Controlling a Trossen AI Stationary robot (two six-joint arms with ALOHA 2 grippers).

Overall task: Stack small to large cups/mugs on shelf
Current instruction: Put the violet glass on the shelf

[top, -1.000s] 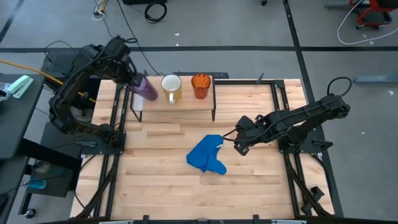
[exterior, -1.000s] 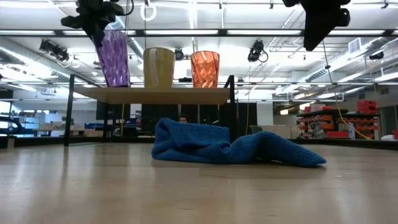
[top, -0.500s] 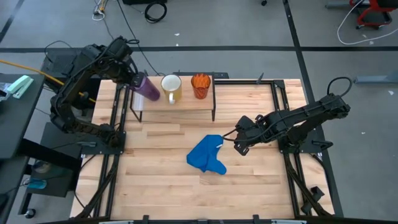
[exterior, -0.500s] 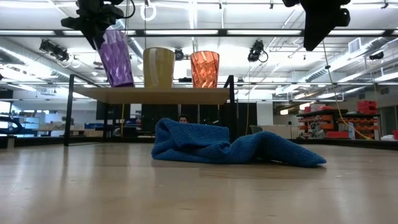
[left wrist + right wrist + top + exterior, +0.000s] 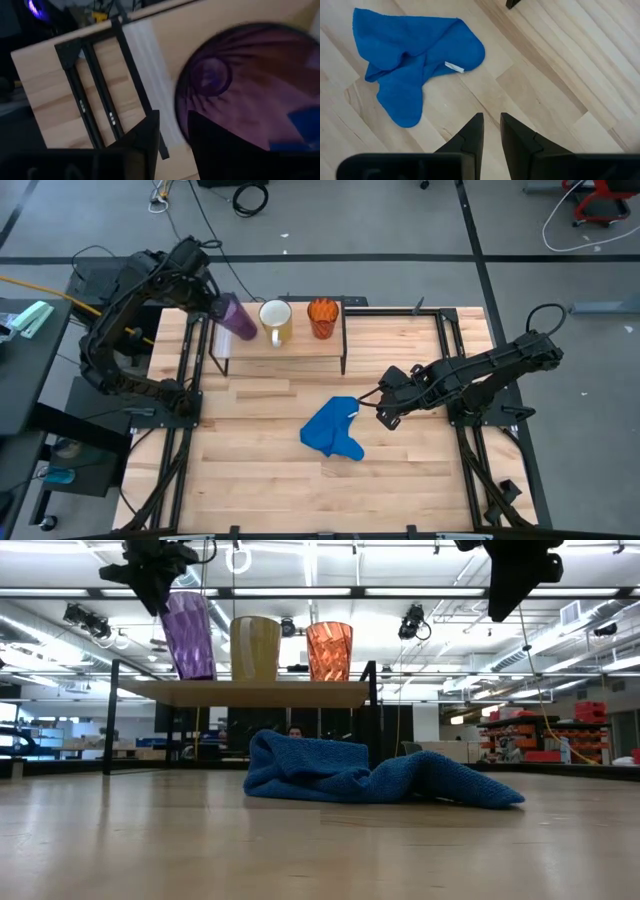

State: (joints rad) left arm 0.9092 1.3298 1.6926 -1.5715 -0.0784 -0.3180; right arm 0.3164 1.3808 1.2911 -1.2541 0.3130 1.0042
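Low view — tabletop (image 5: 320, 840), ceiling lights (image 5: 300, 592)

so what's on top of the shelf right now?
On the shelf: purple tumbler, yellow mug, orange cup, in a row. The left tool is letting go of the tumbler's rim. The tumbler is tilted, its base not fully flat.

Blue cloth (image 5: 332, 430) lies crumpled on the desk (image 5: 400, 480), near its middle, in a bunched heap with one lobe trailing off; small white tag (image 5: 454, 67) visible on it in the right wrist view. Black frame rails (image 5: 455, 360) run along the desk edges. Cables (image 5: 250, 195) on the grey floor beyond. Ceiling strip lights (image 5: 420, 592) in the room behind.
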